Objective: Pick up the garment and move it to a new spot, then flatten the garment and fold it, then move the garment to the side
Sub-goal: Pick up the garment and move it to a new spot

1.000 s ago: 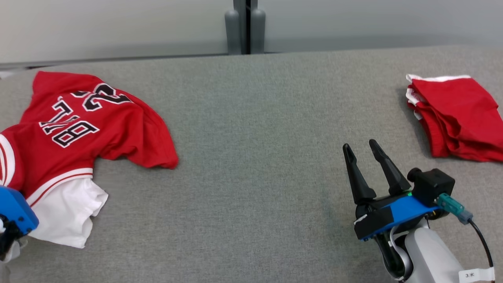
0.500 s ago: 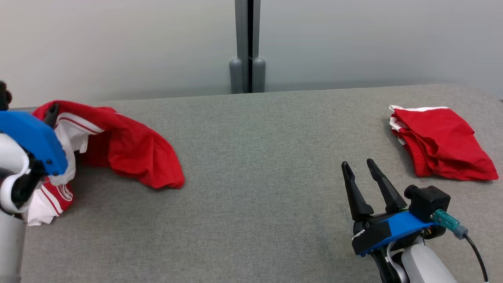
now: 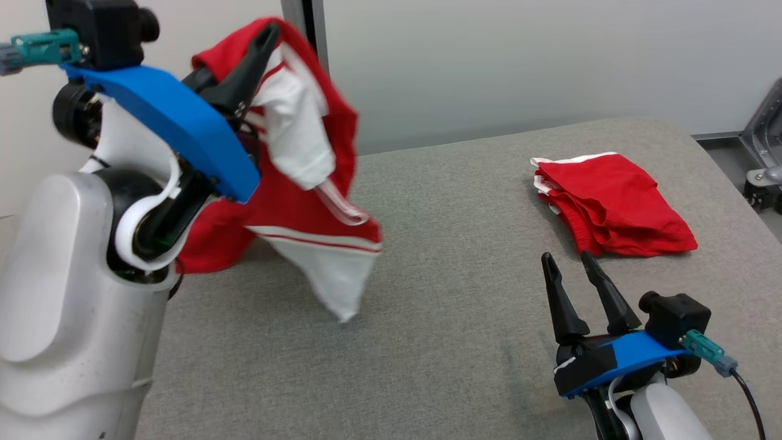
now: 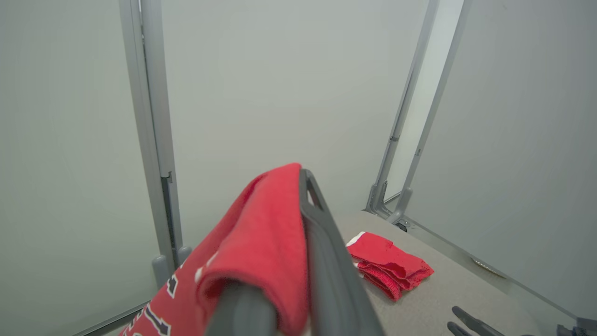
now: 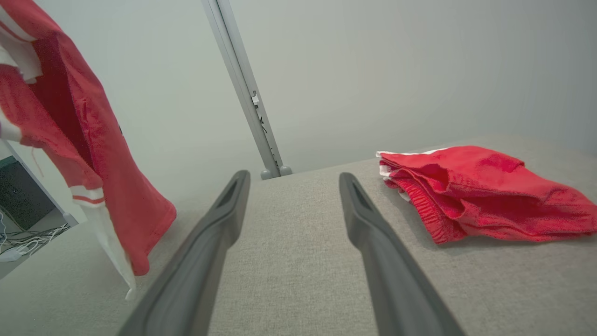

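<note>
Nearest, at the lower right of the head view, the right gripper [image 3: 566,263] hovers just over the grey fabric-covered table [image 3: 458,318]. Its two long dark fingers are spread wide apart, with nothing between them and nothing touching them.

At the left, the pale left forearm [image 3: 67,293] rises to the left gripper [image 3: 264,38], which sits high above the table. Its jaws are pinched almost together on a bunched fold of the red and white sports jersey [image 3: 299,208]. In the left wrist view the red cloth drapes over one finger and lies against the other.

The jersey hangs from that grip, crumpled and partly turned inside out. A white panel [image 3: 296,128] shows near the top, red and white striped trim crosses lower down, and a white corner [image 3: 342,287] points downward. Whether that corner touches the table cannot be told.

Black, white-edged lettering [image 4: 156,317] shows on the jersey at the bottom of the left wrist view, cut off and unreadable.

Further back on the right, well apart from the jersey, a folded red garment with a white edge [image 3: 611,208] lies on the table. Behind stand pale grey wall panels [image 3: 519,61] and a grey metal post [image 3: 302,18].
</note>
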You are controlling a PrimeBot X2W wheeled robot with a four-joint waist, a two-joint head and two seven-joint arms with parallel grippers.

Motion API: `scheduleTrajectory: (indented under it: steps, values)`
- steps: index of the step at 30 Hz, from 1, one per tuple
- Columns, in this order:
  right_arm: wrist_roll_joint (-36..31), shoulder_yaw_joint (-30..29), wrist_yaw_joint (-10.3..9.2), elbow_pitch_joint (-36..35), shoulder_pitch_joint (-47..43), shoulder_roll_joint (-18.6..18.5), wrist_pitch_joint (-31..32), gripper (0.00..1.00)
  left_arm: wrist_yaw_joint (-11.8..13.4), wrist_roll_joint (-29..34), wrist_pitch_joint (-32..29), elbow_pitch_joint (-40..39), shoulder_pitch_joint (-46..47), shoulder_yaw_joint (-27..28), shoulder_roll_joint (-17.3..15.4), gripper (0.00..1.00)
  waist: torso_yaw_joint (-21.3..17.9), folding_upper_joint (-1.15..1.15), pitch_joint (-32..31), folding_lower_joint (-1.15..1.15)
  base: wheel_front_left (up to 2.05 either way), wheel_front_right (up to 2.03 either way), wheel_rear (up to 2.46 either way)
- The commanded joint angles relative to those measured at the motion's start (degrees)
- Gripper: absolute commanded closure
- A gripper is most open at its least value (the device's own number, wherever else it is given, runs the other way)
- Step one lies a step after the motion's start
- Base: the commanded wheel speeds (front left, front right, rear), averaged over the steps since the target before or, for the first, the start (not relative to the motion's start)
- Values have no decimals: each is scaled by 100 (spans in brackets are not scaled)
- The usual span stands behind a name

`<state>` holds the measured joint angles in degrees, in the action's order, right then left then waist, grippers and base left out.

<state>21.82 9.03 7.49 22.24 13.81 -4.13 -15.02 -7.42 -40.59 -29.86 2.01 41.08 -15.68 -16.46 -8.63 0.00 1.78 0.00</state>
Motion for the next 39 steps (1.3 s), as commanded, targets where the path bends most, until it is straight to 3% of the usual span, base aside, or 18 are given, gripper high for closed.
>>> scheduleTrajectory:
  steps: [1,6,12,17,18,19,21,22,23,29,35,39]
  values:
    - [-9,-32,1,-17,-15,-23,-21,0,-8,-40,115,-58,171,4,67,100,-48,0,-19,0,0,0,0]
    - [-51,-159,1,-77,-8,-63,-21,0,-8,-337,303,-169,198,-126,334,100,-160,0,16,0,0,0,0]
    - [-71,-271,1,-119,-66,-125,-21,0,55,-493,294,121,-653,-32,44,100,-124,0,135,0,0,0,0]
    - [-75,-248,1,-70,-38,-181,-21,0,64,-558,599,1032,-1422,173,-200,100,41,0,247,0,0,0,0]
    - [-73,-232,1,-55,-17,-196,-21,0,52,-584,652,1286,-1520,183,-242,92,84,0,254,0,0,0,0]
    - [-73,-214,1,-48,8,-201,-21,0,40,-631,736,1542,-1586,228,-244,77,119,0,255,0,0,0,0]
    - [-71,-157,1,-42,58,-212,-21,0,25,-757,881,2072,-1666,353,-241,74,181,0,251,0,0,0,0]
    - [-67,-129,1,-34,83,-219,-21,0,21,-795,889,2306,-1710,350,-256,53,203,0,240,0,0,0,0]
    - [-62,-117,1,-29,92,-230,-21,0,10,-804,935,2508,-1719,320,-263,0,231,0,224,0,0,0,0]
    - [-36,-73,1,6,25,-260,-21,0,-18,-717,1637,2851,-1737,173,-304,0,352,0,157,0,0,0,0]
    - [-21,-54,1,40,-75,-323,-21,0,-8,-358,2491,2438,-1927,-102,-553,0,460,0,104,0,0,0,0]
    - [-36,-41,1,30,-85,-362,-21,0,168,-36,3016,2109,-2098,-104,-606,0,501,0,70,0,0,0,0]
